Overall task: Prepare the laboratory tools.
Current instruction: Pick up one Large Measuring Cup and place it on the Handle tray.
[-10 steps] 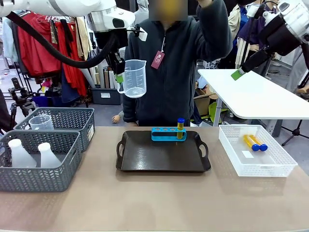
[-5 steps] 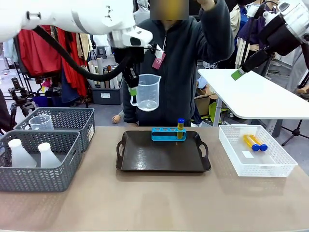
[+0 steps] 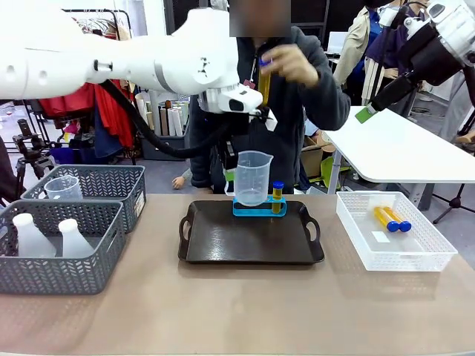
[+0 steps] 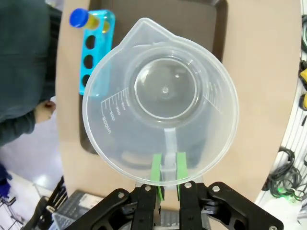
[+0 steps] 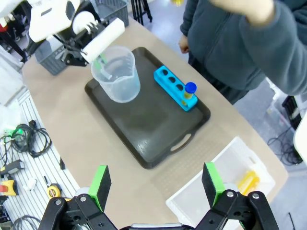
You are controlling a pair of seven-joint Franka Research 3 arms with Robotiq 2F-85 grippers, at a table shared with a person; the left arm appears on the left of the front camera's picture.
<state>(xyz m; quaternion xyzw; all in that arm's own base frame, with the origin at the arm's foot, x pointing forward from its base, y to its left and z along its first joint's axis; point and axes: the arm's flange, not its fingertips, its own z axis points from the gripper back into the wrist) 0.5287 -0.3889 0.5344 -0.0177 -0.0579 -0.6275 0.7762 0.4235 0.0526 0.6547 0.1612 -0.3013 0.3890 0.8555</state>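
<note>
Measuring beaker [image 4: 163,91]: empty, upright, mouth up, hanging from the left gripper [image 4: 166,167]. Green pads pressed onto its handle, which runs down between them. Beaker body lies out to the side of the fingers, which point nearly straight down, and in the front view it looks clear of any surface.

Directly beneath the beaker: bare floor of the dark brown tray [image 3: 245,245]. Likely next move is a descent onto it, so the relation that counts is the blue rack [image 4: 93,52], just beside the beaker on the person's side. In the left wrist view the rim overlaps the rack's edge, while the base circle sits over tray only. Clearance looks thin; cannot tell if wall and rack touch.

One blue-capped tube [image 3: 277,194] stands in the rack hole farthest from the left gripper. Person's hand [image 3: 289,65] holds a second tube [image 3: 265,80] above the beaker, close to the left arm; a possible crossing.

Right gripper [image 5: 157,184]: fingers spread wide, holding nothing, high and well apart from the beaker. Left arm is far nearer. Two more tubes [image 3: 393,219] lie in the white basket [image 3: 427,256]
</note>
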